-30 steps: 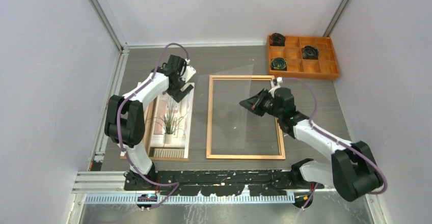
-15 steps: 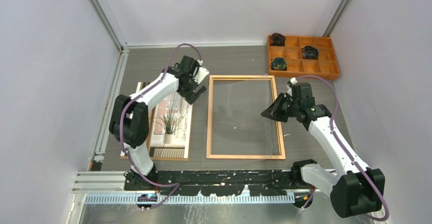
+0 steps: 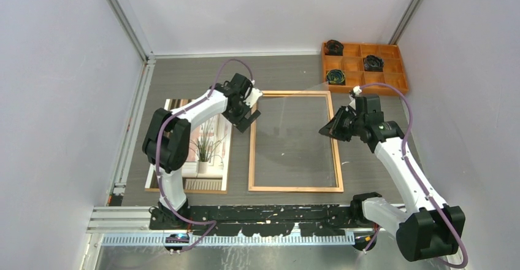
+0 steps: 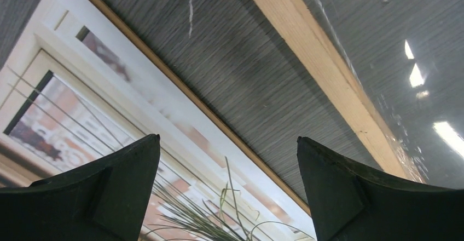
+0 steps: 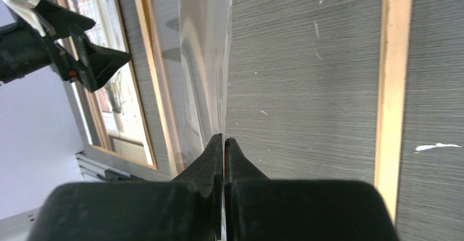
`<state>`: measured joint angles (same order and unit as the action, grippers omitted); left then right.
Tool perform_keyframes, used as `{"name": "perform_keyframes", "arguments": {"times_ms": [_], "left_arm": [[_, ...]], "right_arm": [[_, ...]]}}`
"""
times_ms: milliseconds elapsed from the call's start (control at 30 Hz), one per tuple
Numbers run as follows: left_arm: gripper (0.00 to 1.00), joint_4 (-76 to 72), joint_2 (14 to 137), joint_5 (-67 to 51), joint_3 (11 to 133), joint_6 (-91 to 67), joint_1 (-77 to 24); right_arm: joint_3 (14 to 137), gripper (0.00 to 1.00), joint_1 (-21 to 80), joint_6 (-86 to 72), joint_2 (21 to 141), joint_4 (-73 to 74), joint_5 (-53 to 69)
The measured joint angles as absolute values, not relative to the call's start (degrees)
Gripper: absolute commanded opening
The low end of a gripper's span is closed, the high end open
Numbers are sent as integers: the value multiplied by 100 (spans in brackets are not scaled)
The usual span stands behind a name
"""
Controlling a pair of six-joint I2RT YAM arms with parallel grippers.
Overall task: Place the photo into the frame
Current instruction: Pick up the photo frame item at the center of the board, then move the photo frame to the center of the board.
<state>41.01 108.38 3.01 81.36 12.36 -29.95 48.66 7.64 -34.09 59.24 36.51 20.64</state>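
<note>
The photo (image 3: 205, 150) of a spiky plant lies flat at the left on a brown backing board (image 3: 184, 187). The orange-brown frame (image 3: 251, 159) lies flat mid-table. My right gripper (image 3: 323, 132) is shut on the right edge of the frame's clear pane (image 3: 294, 135), which is tilted up on that side. The right wrist view has the pane (image 5: 202, 60) running edge-on away from my gripper (image 5: 224, 138). My left gripper (image 3: 248, 119) hangs open and empty over the gap between photo (image 4: 82, 104) and frame rail (image 4: 323, 66), near the frame's far left corner.
An orange compartment tray (image 3: 401, 89) with dark round parts stands at the back right, just beyond the frame. Grey walls close in both sides and the back. A black rail with the arm bases runs along the near edge.
My left gripper has swung right, from over the photo's far end to the frame's far left corner. My right gripper has closed fully and drawn right, tilting the pane up.
</note>
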Motion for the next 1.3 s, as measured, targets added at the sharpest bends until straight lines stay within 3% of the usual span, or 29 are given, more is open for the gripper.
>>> {"name": "perform_keyframes", "arguments": {"times_ms": [400,700,833,1167,1300], "left_arm": [[94,4115,11124,-301,8543,794,-3288],[70,4101,11465,-360,8562,753,-3369],[65,4007,11428,-327,8458,816,-3376],[65,3693,11137,12,7760,1170,-3096],[77,3710,11030,115,7675,1284,-2858]], "right_arm": [[4856,3,738,-3306,5662,3769,1739],[4589,4,731,-3446,5660,3511,1997],[4421,4,742,-3607,5647,3321,2095],[3824,4,1527,-4287,5669,2436,1942],[3837,4,2034,-4445,6071,2001,1686]]}}
